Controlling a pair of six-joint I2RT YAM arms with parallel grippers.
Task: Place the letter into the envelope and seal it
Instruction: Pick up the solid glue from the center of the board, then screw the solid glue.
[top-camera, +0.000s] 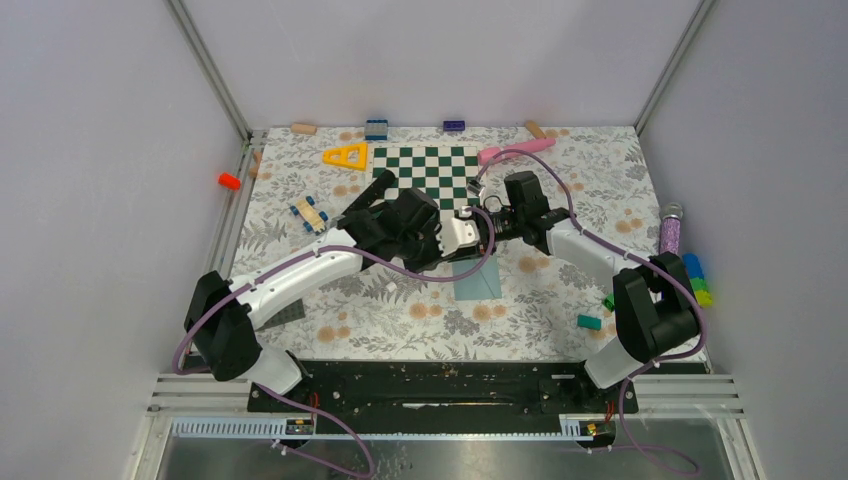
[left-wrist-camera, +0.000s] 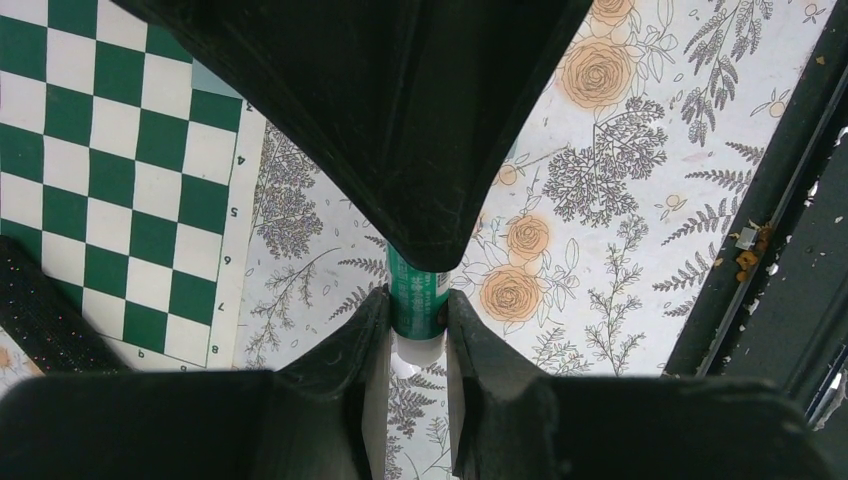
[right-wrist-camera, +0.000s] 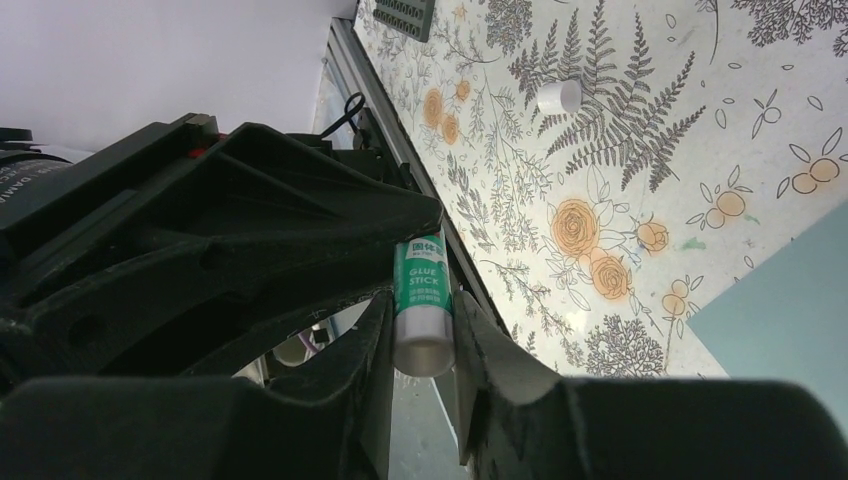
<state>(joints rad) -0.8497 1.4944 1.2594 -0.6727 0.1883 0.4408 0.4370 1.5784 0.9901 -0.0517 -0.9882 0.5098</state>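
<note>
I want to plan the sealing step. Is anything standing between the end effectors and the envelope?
Nothing visible lies on the bare part of the envelope. However, the left end effector and the right end effector both grip one glue stick just off its left edge, so neither is free to touch the paper.

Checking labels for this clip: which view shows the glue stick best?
Right wrist: the glue stick sits close, its printed name readable. Left wrist shows only a short green-and-white stretch, print illegible. In top external it cannot be made out.
</note>
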